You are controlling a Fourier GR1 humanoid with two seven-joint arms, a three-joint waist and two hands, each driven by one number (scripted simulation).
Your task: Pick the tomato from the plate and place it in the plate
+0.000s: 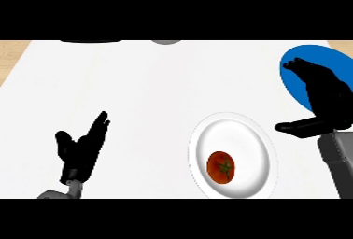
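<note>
Our tomato lies on the white plate, nearer us and left of our right hand, which hovers spread, holding nothing, over the blue plate.

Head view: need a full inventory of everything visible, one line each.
tomato: 1, red, on the white plate, toward its near end
white plate: 1, white, lower centre-right of the counter
blue plate: 1, blue, upper right, partly hidden by the right hand
counter: 1, white top, wood showing at both upper corners
dark object: 1, black, top edge, cut off, cannot identify
grey object: 1, grey, top edge, cut off, cannot identify
left hand: 1, black, lower left, open, fingers up, resting
right hand: 1, black, right edge, open, in front of the blue plate
forearms: 2, grey, at the lower edge behind the hands
</note>
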